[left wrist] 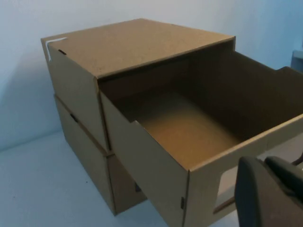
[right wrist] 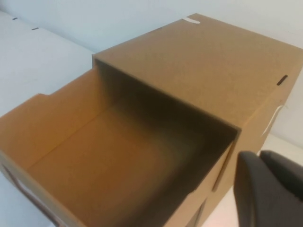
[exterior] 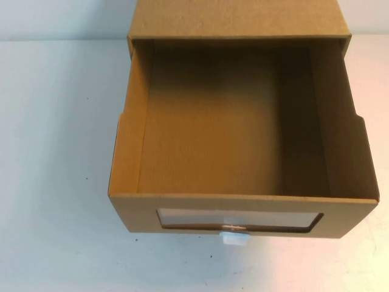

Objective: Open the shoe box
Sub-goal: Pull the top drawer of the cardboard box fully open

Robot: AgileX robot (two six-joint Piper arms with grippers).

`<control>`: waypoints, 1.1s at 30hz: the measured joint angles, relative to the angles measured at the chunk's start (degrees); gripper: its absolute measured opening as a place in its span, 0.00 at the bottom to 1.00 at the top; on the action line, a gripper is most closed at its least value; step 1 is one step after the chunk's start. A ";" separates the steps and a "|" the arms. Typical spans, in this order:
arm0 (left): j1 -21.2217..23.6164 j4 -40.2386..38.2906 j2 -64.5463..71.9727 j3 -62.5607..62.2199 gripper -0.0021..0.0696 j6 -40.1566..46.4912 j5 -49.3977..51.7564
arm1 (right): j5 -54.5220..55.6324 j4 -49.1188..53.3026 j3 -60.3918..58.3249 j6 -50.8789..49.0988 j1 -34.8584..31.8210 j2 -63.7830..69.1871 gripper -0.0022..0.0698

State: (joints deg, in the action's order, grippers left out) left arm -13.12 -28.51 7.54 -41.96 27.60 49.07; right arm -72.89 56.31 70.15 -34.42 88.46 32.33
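Note:
The brown cardboard shoe box has an outer sleeve [exterior: 237,18] and a drawer [exterior: 140,213] pulled far out toward me, with nothing inside. The drawer front carries a clear window [exterior: 237,218] and a small white pull tab [exterior: 234,237]. Neither arm appears in the high view. In the left wrist view my left gripper [left wrist: 263,163] hangs shut and holds nothing, off the drawer's [left wrist: 147,165] front corner and apart from it. In the right wrist view my right gripper [right wrist: 260,158] is shut and holds nothing, beside the sleeve's [right wrist: 213,61] side wall.
The box rests on a white table [exterior: 55,152]. A second, closed cardboard box [left wrist: 90,151] sits under the open one. White tape [left wrist: 49,45] marks the sleeve's rear edge. A pale wall stands behind.

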 joint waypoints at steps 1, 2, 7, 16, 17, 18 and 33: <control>0.00 -0.80 -2.46 2.32 0.02 0.11 -0.77 | 0.00 -0.11 -0.25 0.00 0.00 0.00 0.01; 0.00 -1.65 -4.86 4.67 0.02 0.11 -1.71 | 0.00 -0.20 -0.55 0.00 0.00 -0.04 0.01; 0.00 -6.73 -8.55 15.39 0.02 2.58 -6.65 | 0.11 -1.40 -2.63 -0.08 0.00 -0.14 0.01; 0.00 -16.03 -8.55 30.59 0.02 13.71 -33.51 | -0.01 -1.90 -3.88 -0.45 0.00 -0.14 0.01; 0.00 -16.25 -8.55 32.25 0.02 13.84 -36.33 | -0.01 -1.90 -3.88 -0.43 0.00 -0.14 0.01; 0.00 -16.52 -8.55 33.56 0.02 14.11 -38.56 | -0.01 -1.90 -3.88 -0.43 0.00 -0.14 0.01; 0.00 -16.91 -8.45 43.49 0.02 14.61 -41.10 | -0.01 -1.90 -3.88 -1.24 0.00 -0.14 0.01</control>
State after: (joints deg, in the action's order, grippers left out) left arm -13.12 -45.42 -0.91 1.53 42.21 7.97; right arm -72.90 54.40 66.26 -35.67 88.46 32.19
